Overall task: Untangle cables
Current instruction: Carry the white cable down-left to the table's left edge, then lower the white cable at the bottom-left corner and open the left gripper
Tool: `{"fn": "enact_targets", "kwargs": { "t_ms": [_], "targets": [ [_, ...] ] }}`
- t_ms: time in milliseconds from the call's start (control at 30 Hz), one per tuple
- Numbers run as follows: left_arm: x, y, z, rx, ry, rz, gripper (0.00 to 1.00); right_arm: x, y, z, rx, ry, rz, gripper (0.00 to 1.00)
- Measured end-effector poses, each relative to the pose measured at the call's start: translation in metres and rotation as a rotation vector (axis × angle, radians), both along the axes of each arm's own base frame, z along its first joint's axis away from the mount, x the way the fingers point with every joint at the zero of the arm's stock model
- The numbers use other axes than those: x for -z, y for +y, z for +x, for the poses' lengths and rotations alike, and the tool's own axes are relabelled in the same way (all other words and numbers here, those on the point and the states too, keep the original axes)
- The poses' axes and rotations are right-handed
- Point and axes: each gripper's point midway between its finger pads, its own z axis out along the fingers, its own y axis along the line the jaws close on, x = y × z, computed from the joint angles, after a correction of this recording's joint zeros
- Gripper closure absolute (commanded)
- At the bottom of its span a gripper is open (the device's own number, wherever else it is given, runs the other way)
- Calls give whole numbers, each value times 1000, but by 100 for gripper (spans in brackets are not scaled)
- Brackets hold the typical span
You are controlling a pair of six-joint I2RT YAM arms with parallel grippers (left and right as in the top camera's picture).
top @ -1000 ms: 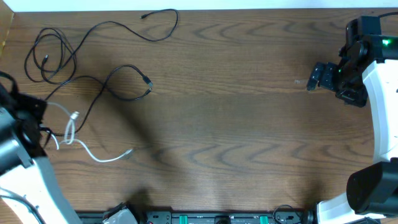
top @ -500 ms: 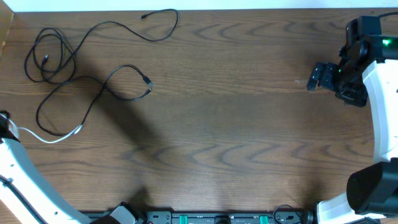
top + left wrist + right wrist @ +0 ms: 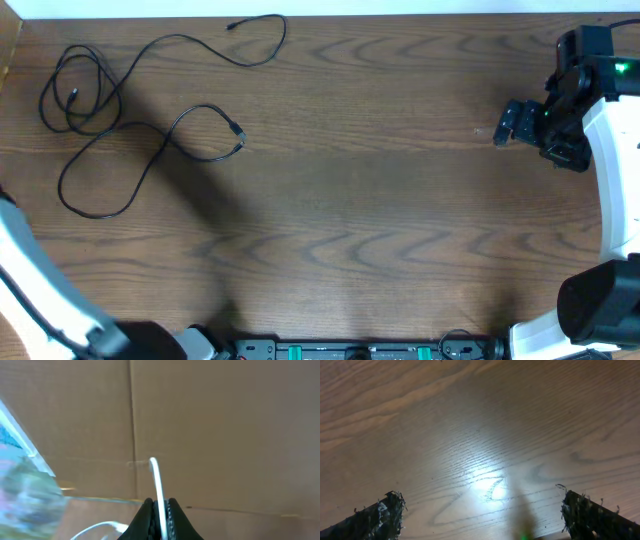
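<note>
I see thin black cables lying in loose, overlapping loops on the brown wood-grain table, all gathered toward its left end.

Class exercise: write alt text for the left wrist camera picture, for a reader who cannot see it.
The left gripper, jaws shut, pinches a thin white cable that sticks up between them and curls over at its tip. Another white strand shows at lower left. Behind is plain brown cardboard with a vertical seam.
</note>
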Motion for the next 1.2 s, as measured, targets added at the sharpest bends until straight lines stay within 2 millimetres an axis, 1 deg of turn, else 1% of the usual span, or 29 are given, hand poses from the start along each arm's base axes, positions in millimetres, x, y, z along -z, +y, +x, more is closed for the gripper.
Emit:
{"fn": "enact_targets", "kwargs": {
  "t_ms": [67, 133, 200, 233, 300, 433, 467, 567, 667, 767, 867, 933, 1100, 1200],
  "targets": [
    [18, 15, 7, -28, 66, -3, 92, 0, 0, 0, 0, 0, 0, 1],
    [32, 24, 10, -53, 114, -6, 92, 0, 0, 0, 0, 0, 0, 1],
    [39, 29, 9, -72, 144, -7, 92, 0, 0, 0, 0, 0, 0, 1],
    [39, 31, 6, -81, 151, -4, 92, 0, 0, 0, 0, 0, 0, 1],
    [36, 35, -2, -108, 158, 5, 92, 0, 0, 0, 0, 0, 0, 1],
    [40, 51, -34, -181, 175, -10, 91, 0, 0, 0, 0, 0, 0, 1],
    [44, 56, -44, -205, 186, -24, 91, 0, 0, 0, 0, 0, 0, 1],
    [60, 65, -66, -245, 220, -75, 91, 0, 0, 0, 0, 0, 0, 1],
    [84, 73, -80, -249, 249, -150, 91, 0, 0, 0, 0, 0, 0, 1],
    [105, 77, -79, -218, 260, -215, 91, 0, 0, 0, 0, 0, 0, 1],
    [120, 75, -75, -190, 270, -259, 91, 0, 0, 0, 0, 0, 0, 1],
    [133, 73, -74, -178, 280, -298, 91, 0, 0, 0, 0, 0, 0, 1],
    [176, 67, -68, -131, 316, -417, 91, 0, 0, 0, 0, 0, 0, 1],
    [197, 66, -58, -81, 303, -473, 92, 0, 0, 0, 0, 0, 0, 1]
  ]
}}
